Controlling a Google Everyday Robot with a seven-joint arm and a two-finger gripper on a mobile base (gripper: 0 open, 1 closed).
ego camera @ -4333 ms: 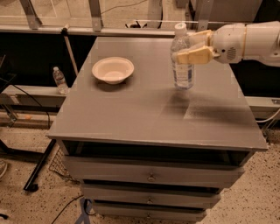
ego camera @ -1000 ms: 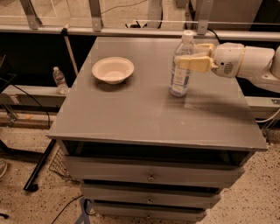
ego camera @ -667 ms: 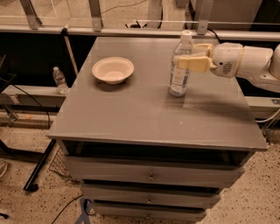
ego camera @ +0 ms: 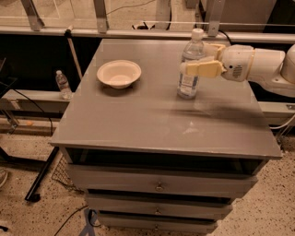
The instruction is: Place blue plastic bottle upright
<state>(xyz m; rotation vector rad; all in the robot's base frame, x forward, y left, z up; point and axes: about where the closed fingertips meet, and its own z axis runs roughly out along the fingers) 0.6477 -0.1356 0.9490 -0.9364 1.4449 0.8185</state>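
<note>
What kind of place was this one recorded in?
Probably a lab or workshop test area: a grey drawer cabinet on speckled floor, loose cables, metal framing behind. The gripper is open beside the blue plastic bottle upright on the cabinet top.

The one camera view stands on the near side of the grey table (ego camera: pixel 138 124), well above its top, and looks down and away at a slant toward the far rail (ego camera: pixel 138 31). It sits back far enough to hold the whole table top, the drawer fronts (ego camera: pixel 159 182) under the near edge, and speckled floor (ego camera: pixel 37 216) at the lower left and right. The table fills the middle of the view, its sides drawing together toward the far end. The arm (ego camera: pixel 258 64) comes in from the right edge, and the gripper (ego camera: pixel 194 59) is at the far right of the table top, against the blue plastic bottle (ego camera: pixel 188 85).
</note>
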